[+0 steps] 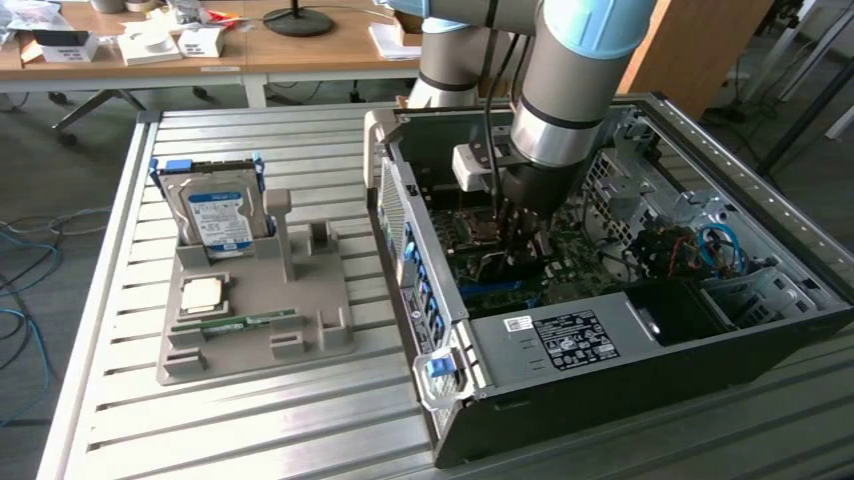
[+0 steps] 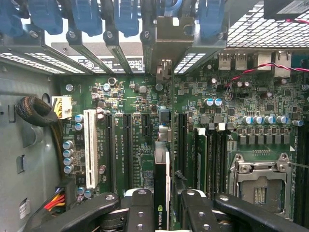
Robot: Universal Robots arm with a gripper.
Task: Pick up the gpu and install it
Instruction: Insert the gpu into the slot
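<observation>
My gripper (image 1: 514, 225) reaches down inside the open computer case (image 1: 574, 345), just above the motherboard (image 2: 130, 96). Its two black fingers (image 2: 140, 210) are shut on the gpu (image 2: 161, 181), a thin dark card seen edge-on with a green logo near the grip. The card stands upright over the dark expansion slots, beside a black slot (image 2: 181, 140). Its grey metal end bracket (image 2: 166, 46) lines up with the rear slot openings of the case. I cannot tell whether the card's edge is in a slot or just above it.
A grey holder tray (image 1: 254, 350) on the slatted table at the exterior view's left carries a hard drive (image 1: 220, 215), a processor chip (image 1: 203, 292) and a green memory stick (image 1: 247, 322). Inside the case are a white slot (image 2: 90, 145), a processor socket (image 2: 260, 179) and cables (image 2: 36, 111).
</observation>
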